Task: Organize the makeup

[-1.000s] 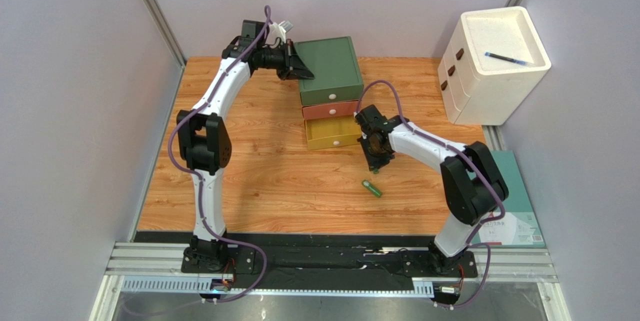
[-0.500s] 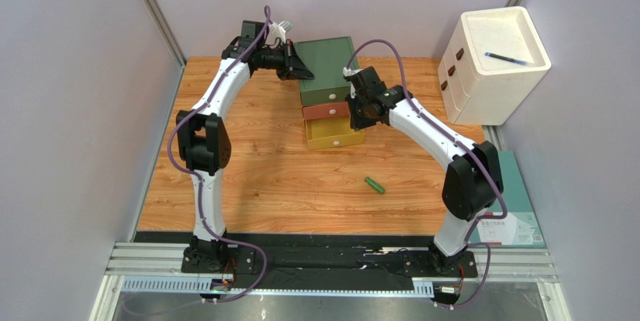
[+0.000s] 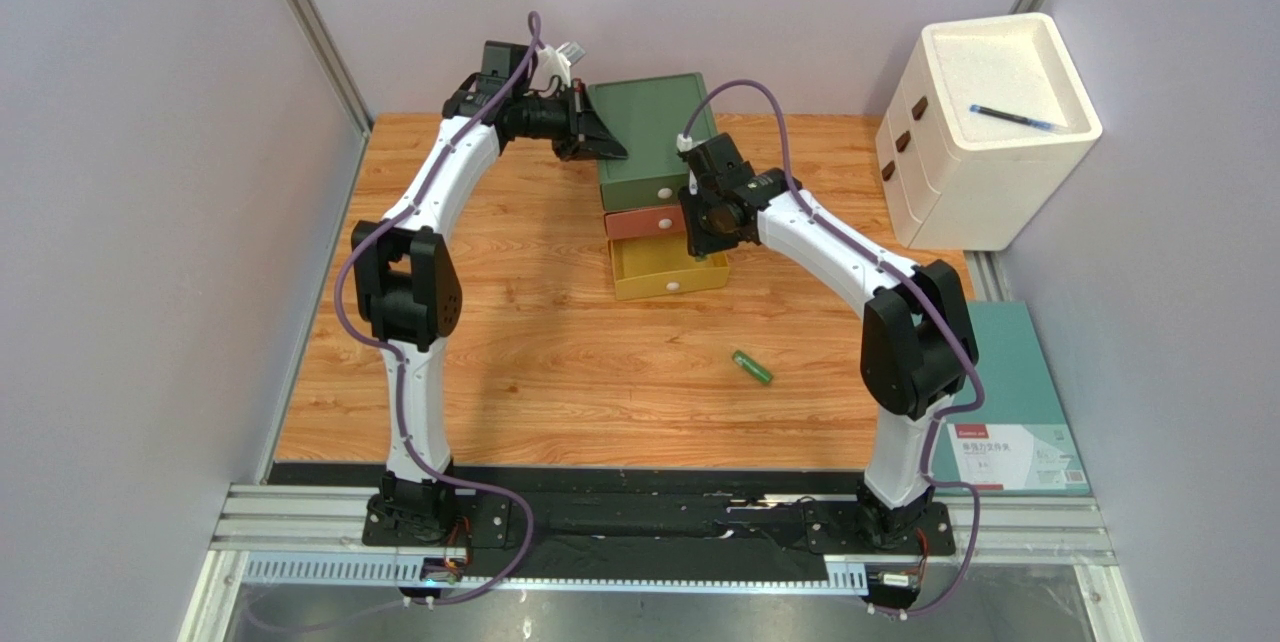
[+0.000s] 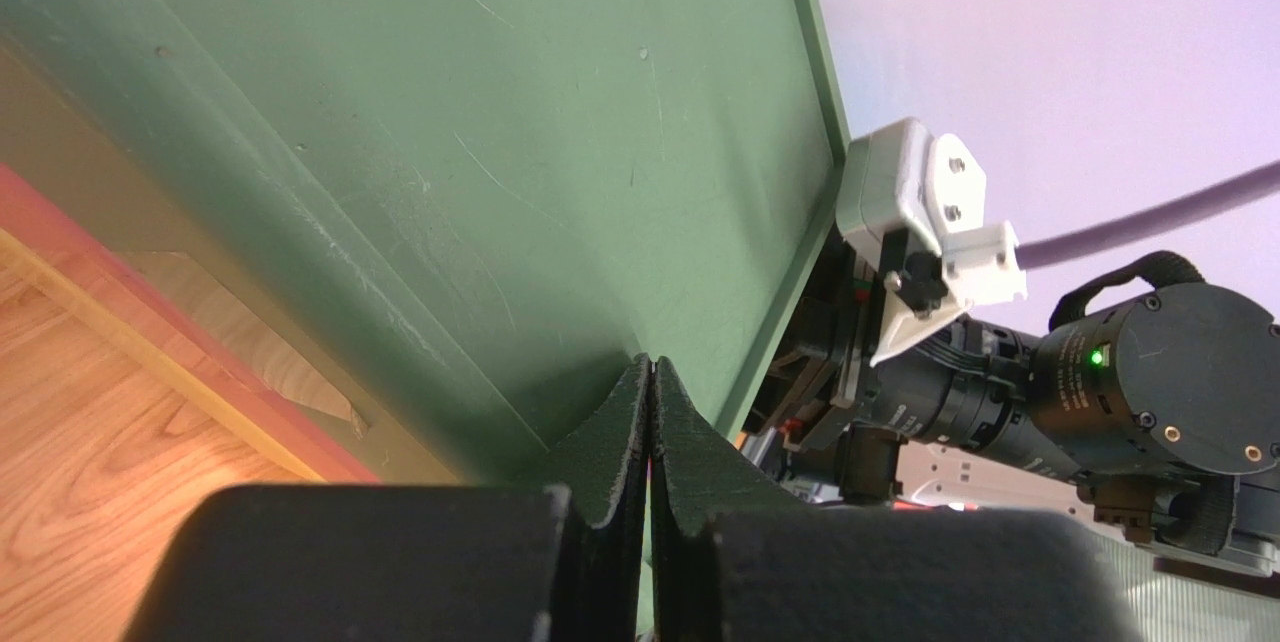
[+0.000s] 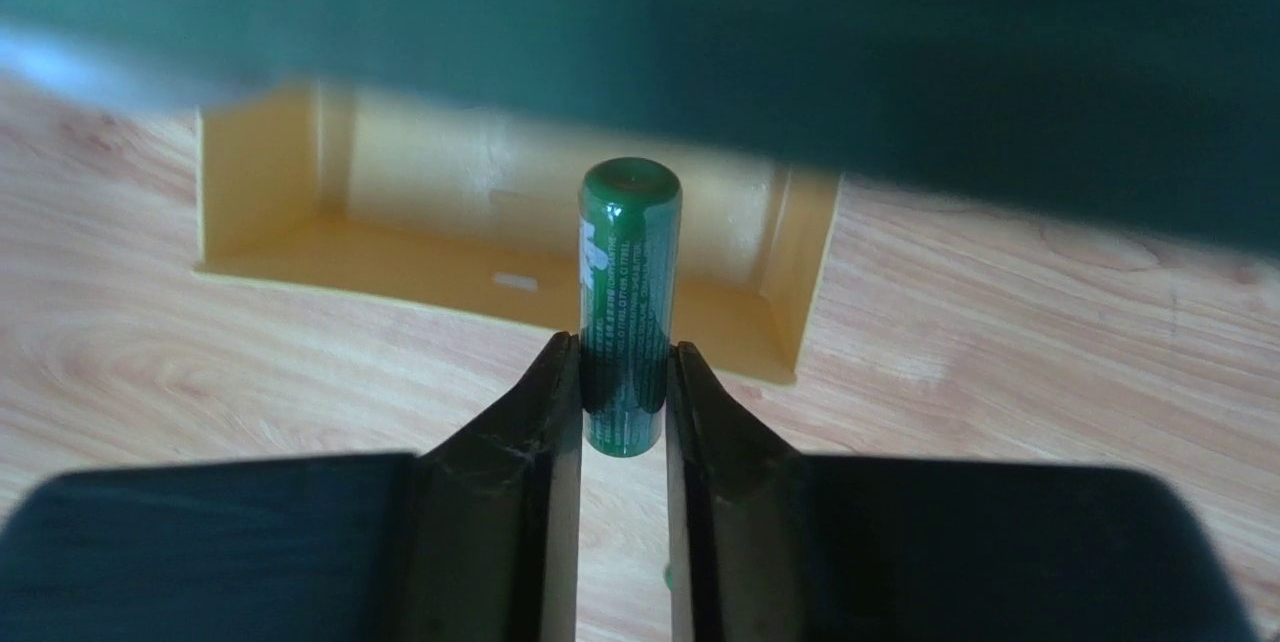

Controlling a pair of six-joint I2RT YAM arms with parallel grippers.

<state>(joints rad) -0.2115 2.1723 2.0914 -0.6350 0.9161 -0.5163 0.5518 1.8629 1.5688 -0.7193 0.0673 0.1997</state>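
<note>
Now finds the right gripper raised from tabletop level to the drawer box, clamped narrowly on a slim, glossy green tube above the open yellow drawer. Suggests a drop-in next; leaves a second green tube lying on the wood-grain table. Shows the left gripper pinched shut against the box's matte green top.

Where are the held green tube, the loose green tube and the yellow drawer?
held green tube (image 5: 628, 282), right wrist view, its printed side.
loose green tube (image 3: 753, 368), top view, its middle.
yellow drawer (image 5: 256, 180), right wrist view, left inner wall.
</note>
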